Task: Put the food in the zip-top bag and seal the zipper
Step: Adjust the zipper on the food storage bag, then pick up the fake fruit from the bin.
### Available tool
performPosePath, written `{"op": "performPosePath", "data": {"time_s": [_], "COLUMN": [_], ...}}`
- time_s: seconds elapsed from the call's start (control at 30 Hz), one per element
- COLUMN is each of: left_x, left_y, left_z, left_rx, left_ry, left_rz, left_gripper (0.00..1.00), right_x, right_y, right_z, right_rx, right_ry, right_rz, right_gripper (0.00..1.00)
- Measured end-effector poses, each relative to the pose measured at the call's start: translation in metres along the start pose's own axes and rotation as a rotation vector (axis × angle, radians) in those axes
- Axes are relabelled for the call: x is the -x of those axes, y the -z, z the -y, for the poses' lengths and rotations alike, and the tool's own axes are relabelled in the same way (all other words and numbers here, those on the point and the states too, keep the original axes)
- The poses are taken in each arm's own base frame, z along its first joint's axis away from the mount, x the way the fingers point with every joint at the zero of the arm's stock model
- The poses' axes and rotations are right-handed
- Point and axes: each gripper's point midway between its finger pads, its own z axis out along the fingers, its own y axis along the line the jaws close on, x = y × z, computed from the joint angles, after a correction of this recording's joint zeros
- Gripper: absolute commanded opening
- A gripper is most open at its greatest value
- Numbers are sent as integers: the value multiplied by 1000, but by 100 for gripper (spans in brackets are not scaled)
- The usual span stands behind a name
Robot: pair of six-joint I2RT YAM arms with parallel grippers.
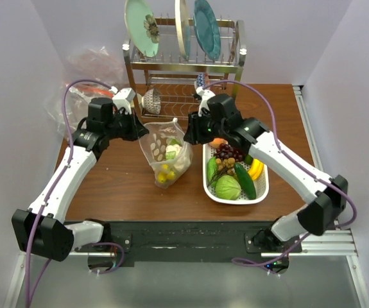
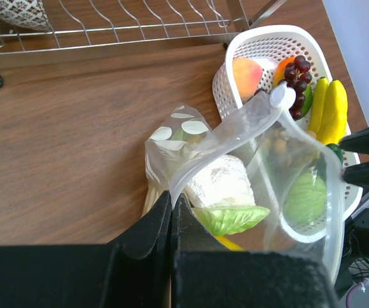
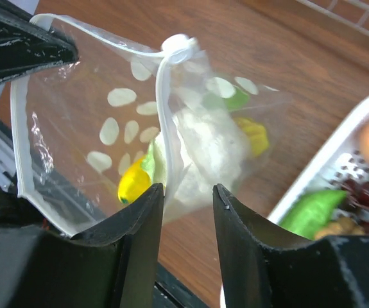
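Centrally, item one: zip-top bag [image 1: 167,154], clear with white dots, was slung between the two arms over the bench [image 1: 113,186]. Its loaded end sagged toward the wood.
- Contents: pale white piece [image 2: 219,183], green leaf [image 2: 229,218], yellow piece [image 3: 135,183].

Item two: zipper [image 3: 163,109], a thin strip along the mouth edge.
- It carried a white slider [image 3: 180,45] partway along.
- Whether either run was sealed could not be told.

Item three: left fingers [image 2: 160,221], pressed together on one end of the mouth edge.

Item four: right fingers [image 3: 147,218], spread apart.
- The strip ran through the gap, nearer one finger, and was not pinched.

Item five: white basket [image 2: 267,35], just beside the bag.
- It held a peach [image 2: 247,76], grapes [image 2: 296,70] and bananas [image 2: 332,109], all unbagged.

Handling note, as a judgement: the step looked like the right hand letting go of the opened bag to fetch more food.
- The left hold should serve as a fixed anchor.
- To seal it later, the right fingers would need to close squarely on the slider, or on the strip right beside it.
- They should then travel along the strip's own line, never across it.
- The strip should be kept taut, since soft film would likely buckle and let the slider jam or slip free.
- The sagging food would drag the mouth crooked, so the mouth edge should be levelled first.
- With fruit left in the basket, sealing now could be premature.
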Motion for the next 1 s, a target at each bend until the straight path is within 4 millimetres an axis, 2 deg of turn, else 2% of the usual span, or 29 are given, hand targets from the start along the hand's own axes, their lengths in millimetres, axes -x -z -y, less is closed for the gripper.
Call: {"op": "performPosePath", "data": {"time_s": [0.13, 0.23, 0.37, 0.4, 0.53, 0.57, 0.6, 0.67, 0.87, 1.0], "left_x": [4, 7, 7, 7, 7, 7, 6, 5, 7, 6], "left_y": [0, 0, 0, 0, 0, 1, 2, 3, 8, 8], "left_z": [4, 7, 10, 10, 11, 11, 11, 12, 14, 14], "left_rx": [-21, -37, -55, -57, -66, -67, -68, -70, -74, -73], "left_ry": [-10, -17, -21, -21, -27, -29, -28, -33, -40, -39], "left_rz": [17, 30, 33, 34, 44, 47, 48, 57, 70, 68], "left_gripper": [0, 0, 0, 0, 0, 0, 2, 2, 0, 0], "right_x": [6, -2, -24, -28, -53, -55, -57, -61, -69, -65], "right_y": [37, 62, 76, 76, 67, 64, 60, 48, -1, -24], "right_z": [8, 24, 56, 61, 91, 97, 102, 114, 155, 175], "right_rx": [-49, -122, -244, -261, -367, -390, -404, -447, -553, -598], "right_ry": [32, 46, 33, 31, 20, 21, 22, 21, 25, 29], "right_rz": [69, 97, 67, 55, -30, -44, -55, -89, -199, -221], "right_gripper": [41, 42, 43, 50, 64, 68, 75, 81, 83, 83]}}
